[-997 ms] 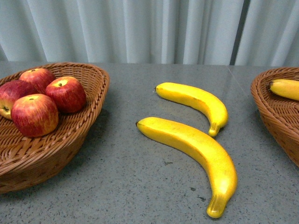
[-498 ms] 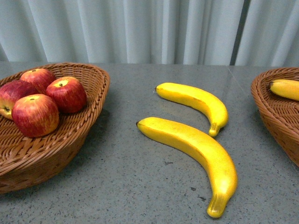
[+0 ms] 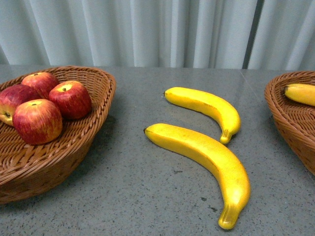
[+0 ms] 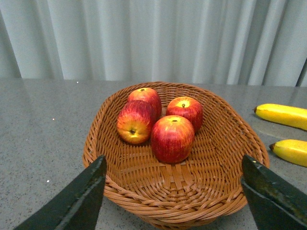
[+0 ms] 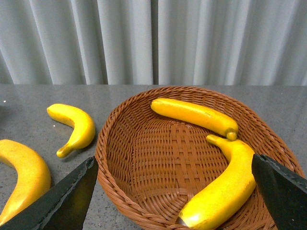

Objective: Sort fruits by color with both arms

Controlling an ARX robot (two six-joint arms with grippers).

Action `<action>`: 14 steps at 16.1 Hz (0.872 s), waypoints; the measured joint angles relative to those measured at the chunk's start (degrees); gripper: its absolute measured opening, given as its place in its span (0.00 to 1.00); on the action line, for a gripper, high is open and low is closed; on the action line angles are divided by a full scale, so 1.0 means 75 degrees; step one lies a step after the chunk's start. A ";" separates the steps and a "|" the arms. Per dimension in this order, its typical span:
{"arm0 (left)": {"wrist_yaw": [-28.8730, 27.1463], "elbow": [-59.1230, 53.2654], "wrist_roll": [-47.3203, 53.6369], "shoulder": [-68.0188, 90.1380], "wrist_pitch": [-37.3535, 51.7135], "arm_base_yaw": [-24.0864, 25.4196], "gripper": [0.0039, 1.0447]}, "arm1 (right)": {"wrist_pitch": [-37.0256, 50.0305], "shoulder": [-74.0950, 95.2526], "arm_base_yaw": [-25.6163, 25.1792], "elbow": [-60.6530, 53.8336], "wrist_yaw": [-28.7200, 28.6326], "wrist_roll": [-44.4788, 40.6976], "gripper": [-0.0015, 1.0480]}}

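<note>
Four apples [image 3: 37,121] sit bunched together in the left basket [image 3: 74,162], at about 9 o'clock on the desk [image 3: 138,196] in the front view, and no apple shows anywhere else, so the red half of the sort looks finished. The yellow half looks about half done. Two bananas lie bare on the desk between the baskets: the near banana [image 3: 206,152] runs from the centre toward 5 o'clock with its stem end nearest the camera, and the far banana [image 3: 206,104] curves just beyond it toward 1 o'clock, the two close but apart. The right basket [image 3: 290,128], at 3 o'clock, shows one banana at the frame edge in the front view. The right wrist view shows that it holds two, one banana [image 5: 194,115] along its far side and another banana [image 5: 225,189] lying nearer the camera, their ends close together. The left hand [image 4: 172,165] hangs before the left basket with its fingers spread wide and nothing between them. The right hand [image 5: 173,160] hangs likewise before the right basket, spread and empty. Neither arm appears in the front view. What remains, by my reading, is to carry the two loose bananas into the right basket.
</note>
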 joint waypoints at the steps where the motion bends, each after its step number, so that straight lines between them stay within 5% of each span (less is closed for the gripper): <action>1: 0.0000 0.0000 0.0000 0.0000 0.0000 0.0000 0.91 | -0.0015 0.0058 -0.0052 0.0006 -0.0184 0.0067 0.94; 2: 0.0009 0.0000 0.0009 0.0000 0.0003 0.0000 0.95 | 0.0889 0.1163 0.0055 0.0166 -0.0854 0.0332 0.94; 6: 0.0000 0.0000 0.0000 0.0000 0.0000 0.0000 0.94 | 0.4925 0.6985 0.2445 0.3229 -0.0309 0.0195 0.94; 10: 0.0000 0.0000 0.0000 0.0000 0.0000 0.0000 0.94 | 0.3960 1.1194 0.3908 0.6073 0.0574 -0.1122 0.94; 14: -0.0003 0.0000 -0.0003 0.0000 0.0000 0.0000 0.94 | 0.2183 1.1978 0.4377 0.6755 0.0361 -0.1909 0.94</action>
